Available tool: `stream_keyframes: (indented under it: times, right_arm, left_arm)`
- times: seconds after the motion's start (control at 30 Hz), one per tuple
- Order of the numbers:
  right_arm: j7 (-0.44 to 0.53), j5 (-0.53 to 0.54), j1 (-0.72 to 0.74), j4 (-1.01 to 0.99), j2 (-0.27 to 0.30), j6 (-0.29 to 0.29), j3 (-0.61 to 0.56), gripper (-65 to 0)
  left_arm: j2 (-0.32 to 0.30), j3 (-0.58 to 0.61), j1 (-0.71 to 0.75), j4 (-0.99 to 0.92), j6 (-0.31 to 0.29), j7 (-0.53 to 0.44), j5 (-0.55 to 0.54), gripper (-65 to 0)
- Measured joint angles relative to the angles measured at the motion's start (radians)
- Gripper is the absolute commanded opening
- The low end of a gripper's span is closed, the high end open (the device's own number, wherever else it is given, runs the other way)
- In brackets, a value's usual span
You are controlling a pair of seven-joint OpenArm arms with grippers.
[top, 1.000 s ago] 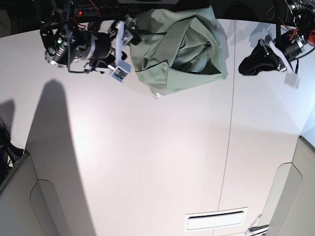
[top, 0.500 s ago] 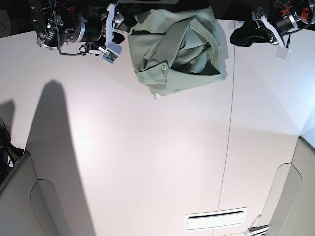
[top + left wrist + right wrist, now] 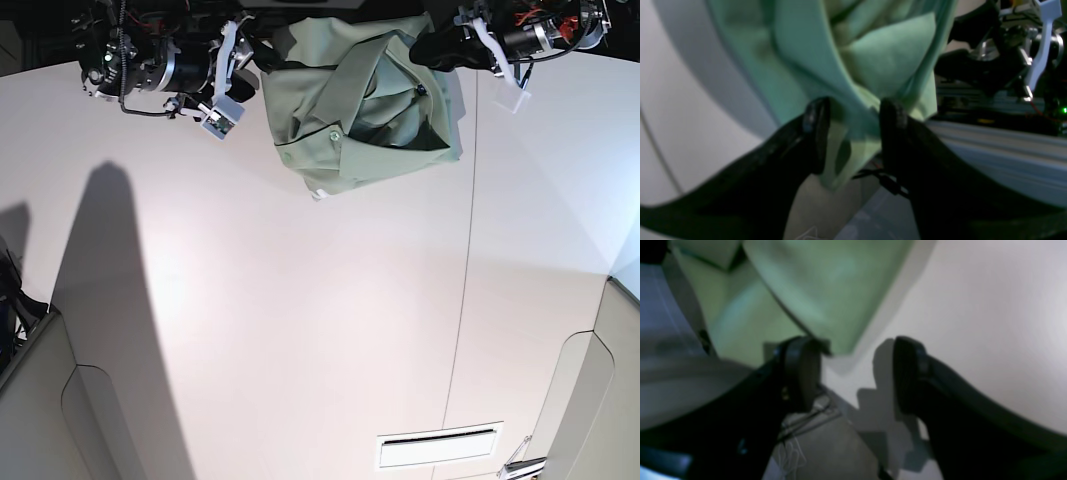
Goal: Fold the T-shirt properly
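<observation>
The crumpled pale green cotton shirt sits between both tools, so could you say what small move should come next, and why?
Probably close the left tool: a fold of the crumpled pale green cotton shirt sits between its open jaws. The right tool, also open, has only the shirt's edge beside one finger.

Probably a robotics lab: white table, exposed wiring, aluminium framing.

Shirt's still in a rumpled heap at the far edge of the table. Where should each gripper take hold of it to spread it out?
Judging from the heap, grip the shirt at its two far corners, each from its own outer side. The left gripper already straddles a hanging fold with jaws apart. The right gripper is open just short of the fabric's corner. The bunched middle gives no clean edge.
</observation>
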Motion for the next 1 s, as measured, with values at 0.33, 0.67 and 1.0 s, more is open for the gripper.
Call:
stream_keyframes:
  times: [0.33, 0.67, 1.0]
  right_arm:
    - [-0.013, -0.008, 0.009, -0.006, -0.045, -0.001, -0.041, -48.7]
    - [-0.037, -0.026, 0.057, -0.009, -0.046, -0.009, -0.040, -65.0]
    - [-0.030, -0.077, 0.070, -0.008, -0.046, -0.062, -0.040, -65.0]
  left_arm:
    - [0.001, 0.030, 0.001, 0.000, 0.000, -0.045, 0.059, -45.4]
    - [0.001, 0.020, 0.001, 0.027, 0.000, -0.033, 0.062, -65.0]
    - [0.001, -0.156, 0.001, 0.111, 0.000, 0.030, 0.043, -65.0]
